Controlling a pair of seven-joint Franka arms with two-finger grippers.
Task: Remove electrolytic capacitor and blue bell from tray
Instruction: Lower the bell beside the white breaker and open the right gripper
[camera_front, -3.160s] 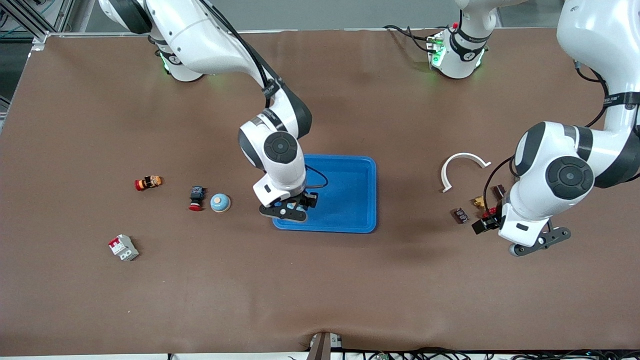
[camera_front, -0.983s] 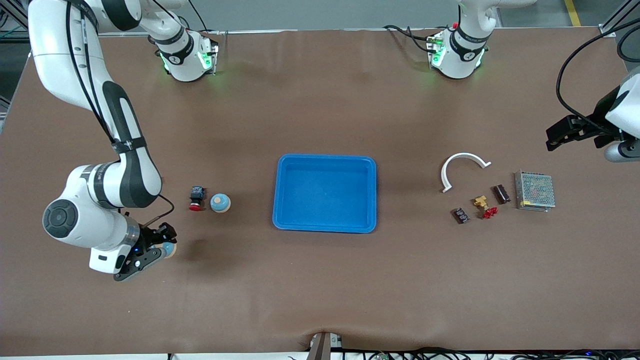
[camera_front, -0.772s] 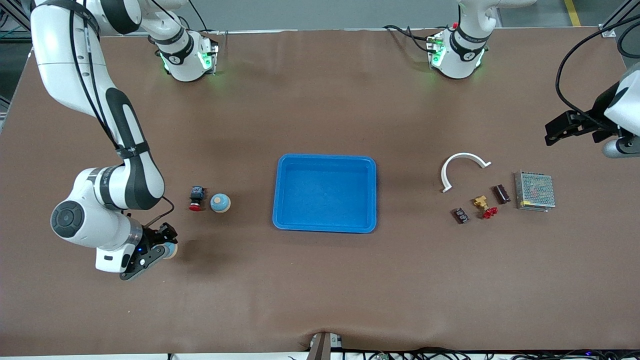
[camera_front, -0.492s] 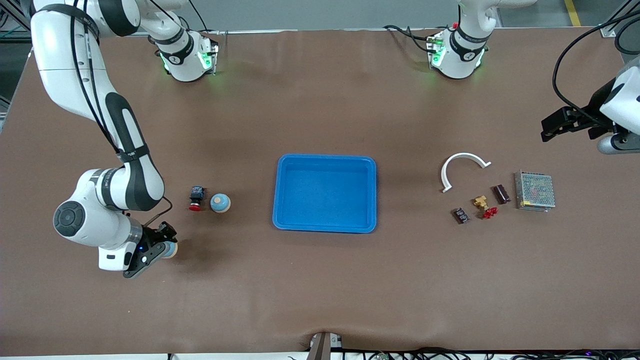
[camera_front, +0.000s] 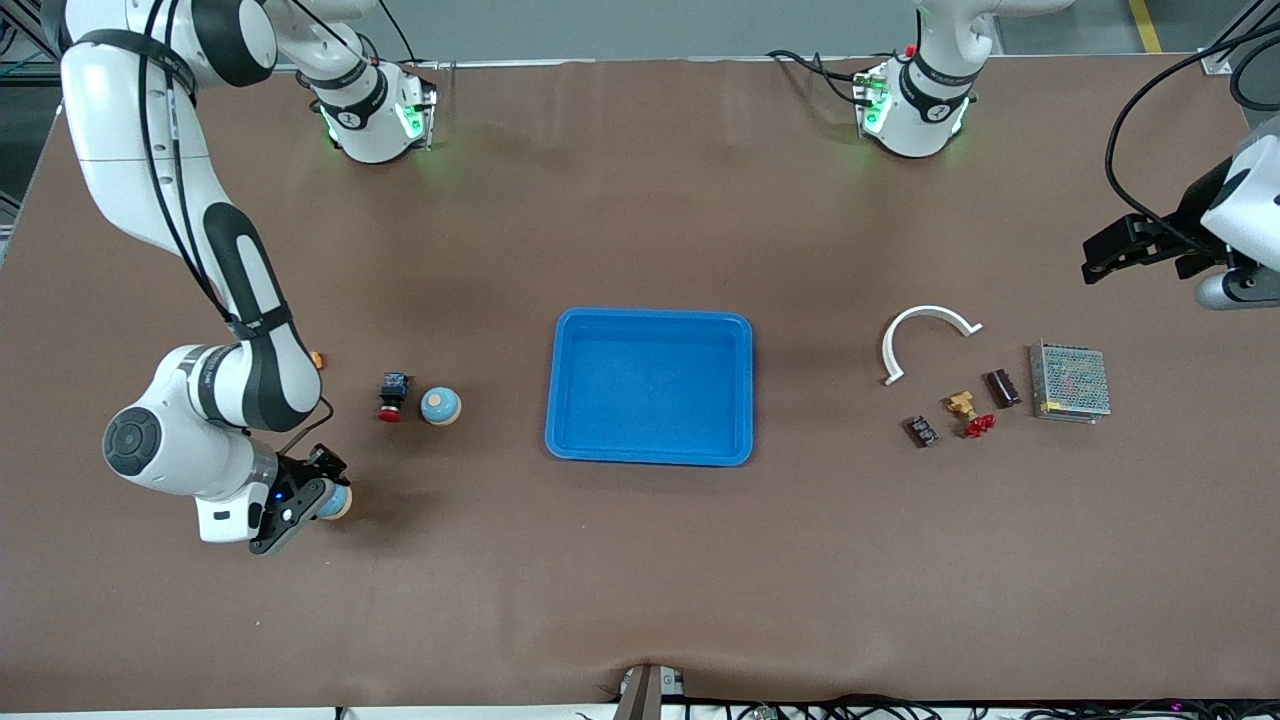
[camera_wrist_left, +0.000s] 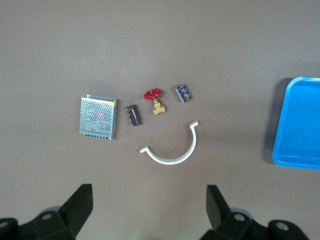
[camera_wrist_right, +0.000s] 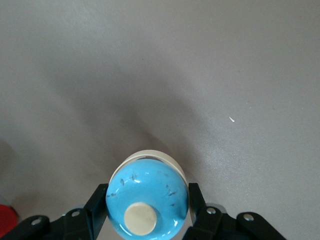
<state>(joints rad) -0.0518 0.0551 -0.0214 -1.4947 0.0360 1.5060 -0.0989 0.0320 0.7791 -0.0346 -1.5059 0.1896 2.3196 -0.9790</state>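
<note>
Right gripper (camera_front: 325, 495) sits low over bare table toward the right arm's end, well apart from the tray (camera_front: 745, 390). Jaws closed on the blue bell (camera_wrist_right: 147, 201); right wrist view shows both fingers (camera_wrist_right: 97, 202) pressed against its sides, cream button facing the camera, cream base rim showing on the table side. Bell sits squarely between the jaws with its axis running along the fingers, so the coming move looks like a straight lowering and release, with no turn of the wrist needed. Cannot tell whether the base already touches the table.

Tray lies mid-table and looks empty, so the bell's placement appears to be the last step.

A small dark cylinder (camera_front: 998, 387) lies toward the left arm's end, next to a metal mesh-cased box (camera_front: 1070, 381). It may be the electrolytic capacitor; too small to be sure.

A second blue-and-cream domed piece (camera_front: 440, 405) rests on the table between the tray and the right gripper, beside a red-capped pushbutton (camera_front: 392, 396).

Left gripper (camera_wrist_left: 147, 212) waits, raised over the left arm's end of the table, jaws fully spread, nothing in them. Its wrist view looks down on a white curved bracket (camera_wrist_left: 172, 150), a red-handled brass valve (camera_wrist_left: 155, 100) and a small black block (camera_wrist_left: 182, 93).

No brand, label or lettering readable on anything.
</note>
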